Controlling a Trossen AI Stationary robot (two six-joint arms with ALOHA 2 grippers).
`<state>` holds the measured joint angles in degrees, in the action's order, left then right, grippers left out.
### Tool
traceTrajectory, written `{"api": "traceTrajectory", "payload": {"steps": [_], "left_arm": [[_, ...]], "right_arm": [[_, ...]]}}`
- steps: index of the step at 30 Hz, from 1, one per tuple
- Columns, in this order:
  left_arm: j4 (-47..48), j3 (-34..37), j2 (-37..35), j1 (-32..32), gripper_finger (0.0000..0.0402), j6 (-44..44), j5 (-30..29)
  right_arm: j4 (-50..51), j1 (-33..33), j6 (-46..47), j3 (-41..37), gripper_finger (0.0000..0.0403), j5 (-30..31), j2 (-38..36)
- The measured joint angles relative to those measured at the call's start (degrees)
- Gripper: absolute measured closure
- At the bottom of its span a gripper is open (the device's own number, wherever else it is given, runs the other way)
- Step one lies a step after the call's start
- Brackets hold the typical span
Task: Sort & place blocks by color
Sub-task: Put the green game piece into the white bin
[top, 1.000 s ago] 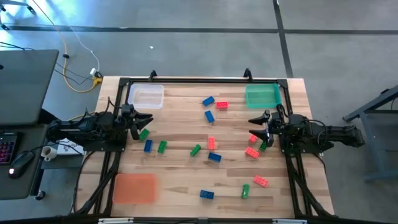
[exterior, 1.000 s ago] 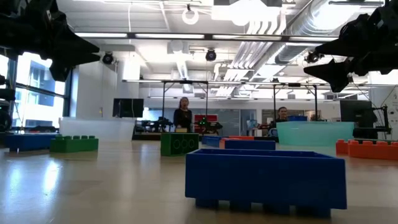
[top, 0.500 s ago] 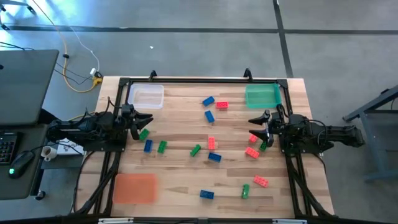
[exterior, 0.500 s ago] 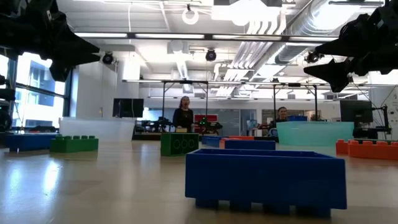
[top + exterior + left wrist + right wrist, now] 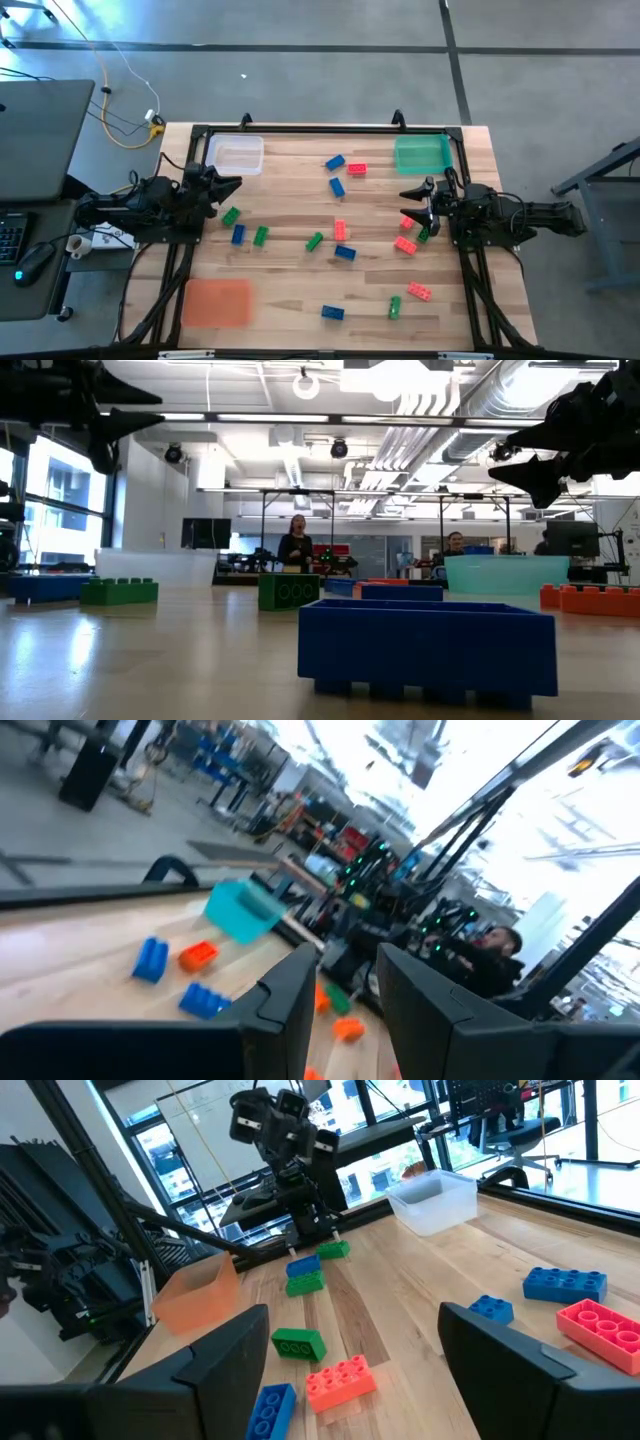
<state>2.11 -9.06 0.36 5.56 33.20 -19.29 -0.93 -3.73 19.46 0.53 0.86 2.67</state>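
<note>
We see that the left gripper (image 5: 232, 182) has lifted and tipped up since a moment ago, and now it points more toward the clear tray (image 5: 235, 155); the right gripper (image 5: 409, 192) has not moved. From above, the orange tray (image 5: 216, 301) at the near left corner has nothing in it, and the clear tray at the far left and the green tray (image 5: 421, 154) at the far right look bare too. All the blocks (image 5: 338, 228) lie loose on the wooden table (image 5: 290, 290). A blue block (image 5: 332, 313), a green one (image 5: 394, 307) and a red one (image 5: 419, 291) lie nearest us. Farther on, a green block (image 5: 231, 215) sits just below the left gripper, not touching it. Red blocks (image 5: 405, 243) lie right beside the right gripper. The left fingers (image 5: 290, 995) have a small gap with nothing in it. The right fingers (image 5: 225, 1360) are spread wide and hold nothing.
</note>
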Motion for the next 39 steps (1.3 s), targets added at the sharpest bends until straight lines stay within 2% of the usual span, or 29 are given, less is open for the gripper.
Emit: {"api": "traceTrajectory", "payload": {"steps": [5, 9, 14, 20, 23, 31, 35, 39], "left_arm": [[-3.0, -0.1, 0.0, 0.0, 0.0302, -1.2, 0.3], [-2.8, -3.2, 1.6, 0.0, 0.0302, -2.8, 1.8], [-1.9, -10.7, 6.7, 0.0, 0.0302, -7.2, 5.4], [3.5, -21.9, 16.5, 0.0, 0.0302, -11.9, 10.1], [10.3, -29.0, 22.3, 0.0, 0.0302, -12.5, 10.1], [39.2, -48.6, 36.4, 0.0, 0.0302, -14.1, 8.5], [47.4, -55.5, 41.5, 0.0, 0.0295, -11.5, 8.3], [54.2, -59.7, 45.9, 0.0, 0.0263, -8.0, 8.2]], "right_arm": [[0.0, 0.0, 0.0, 0.0, 0.0124, 0.0, 0.0], [0.0, 0.0, 0.0, 0.0, 0.0124, 0.0, 0.0], [0.0, 0.0, 0.0, 0.0, 0.0124, 0.0, 0.0], [0.0, 0.0, 0.0, 0.0, 0.0124, 0.0, 0.0], [0.0, 0.0, 0.0, 0.0, 0.0124, 0.0, 0.0], [0.0, 0.0, 0.0, 0.0, 0.0124, 0.0, 0.0], [0.0, 0.0, 0.0, 0.0, 0.0124, 0.0, 0.0], [0.0, 0.0, 0.0, 0.0, 0.0124, 0.0, 0.0]]}}
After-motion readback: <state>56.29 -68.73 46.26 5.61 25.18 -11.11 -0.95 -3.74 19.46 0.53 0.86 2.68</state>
